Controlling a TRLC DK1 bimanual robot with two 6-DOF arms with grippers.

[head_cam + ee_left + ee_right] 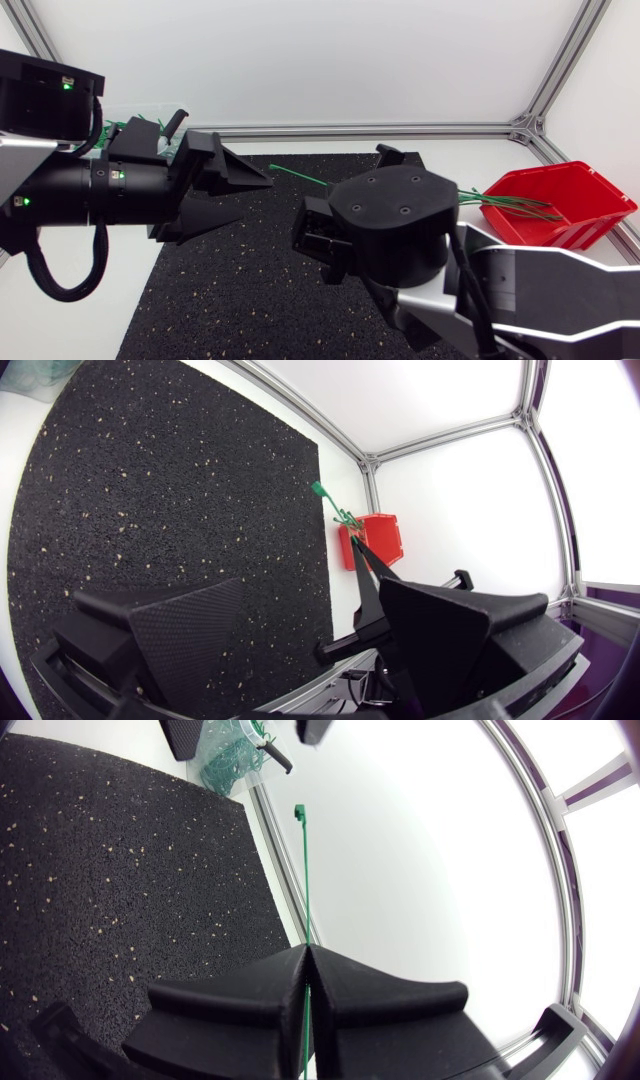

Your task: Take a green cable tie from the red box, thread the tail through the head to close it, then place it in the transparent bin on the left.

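The right end effector point(307, 955) pinches the green cable tie point(304, 870), head pointing out — probably offering it to the left end effector point(252, 198), spread wide.

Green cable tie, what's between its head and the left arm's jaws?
Nothing: in the left wrist view open space shows between the left gripper, jaws open, and the green cable tie ahead of it.
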